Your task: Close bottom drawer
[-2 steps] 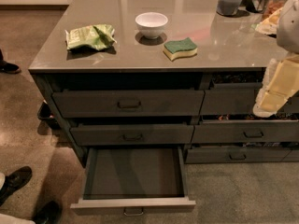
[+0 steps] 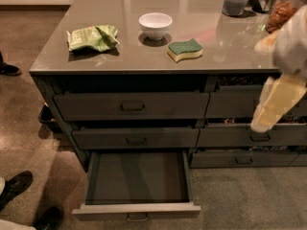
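Observation:
The bottom drawer (image 2: 137,208) is pulled far out at the lower left of the cabinet. Its low flat front faces me, with a small pull at the centre, and its dark inside (image 2: 138,176) is bare. Two taller grey drawers (image 2: 132,106) sit above it, both slightly open. My gripper (image 2: 276,102) hangs at the right edge of the view, a pale blurred shape in front of the right-hand drawers, well to the right of and above the bottom drawer.
On the counter (image 2: 144,56) lie a green bag (image 2: 92,37), a white bowl (image 2: 155,24) and a green-and-yellow sponge (image 2: 184,49); jars (image 2: 284,8) stand at the back right. A person's shoes (image 2: 17,186) are on the floor at the lower left. Narrower drawers (image 2: 249,135) with clutter are at the right.
The view is unchanged; the gripper sits a little lower and further left in the picture. The bottom drawer stays pulled out.

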`<state>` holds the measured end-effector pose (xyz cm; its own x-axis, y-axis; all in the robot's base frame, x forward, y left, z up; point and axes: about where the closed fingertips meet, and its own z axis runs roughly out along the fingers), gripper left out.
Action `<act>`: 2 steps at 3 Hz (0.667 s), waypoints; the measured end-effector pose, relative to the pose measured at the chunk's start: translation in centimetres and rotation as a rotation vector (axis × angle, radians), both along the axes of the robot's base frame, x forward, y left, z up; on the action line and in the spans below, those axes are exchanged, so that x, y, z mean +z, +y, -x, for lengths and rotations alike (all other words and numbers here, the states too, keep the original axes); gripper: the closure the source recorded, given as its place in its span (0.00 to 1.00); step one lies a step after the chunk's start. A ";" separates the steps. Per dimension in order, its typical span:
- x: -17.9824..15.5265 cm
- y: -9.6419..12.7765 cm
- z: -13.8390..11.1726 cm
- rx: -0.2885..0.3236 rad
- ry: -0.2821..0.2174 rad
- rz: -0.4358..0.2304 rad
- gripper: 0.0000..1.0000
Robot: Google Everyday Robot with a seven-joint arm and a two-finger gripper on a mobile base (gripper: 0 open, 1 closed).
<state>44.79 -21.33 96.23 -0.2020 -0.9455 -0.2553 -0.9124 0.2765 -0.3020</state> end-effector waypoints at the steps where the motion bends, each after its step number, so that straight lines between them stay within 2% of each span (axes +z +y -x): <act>1: -7.8 -1.0 -1.0 0.002 0.047 -0.079 0.00; 2: -18.5 -1.1 -1.3 0.002 0.119 -0.195 0.00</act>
<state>46.04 -22.42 77.74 -0.2402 -0.8808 -0.4080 -0.9389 0.3175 -0.1329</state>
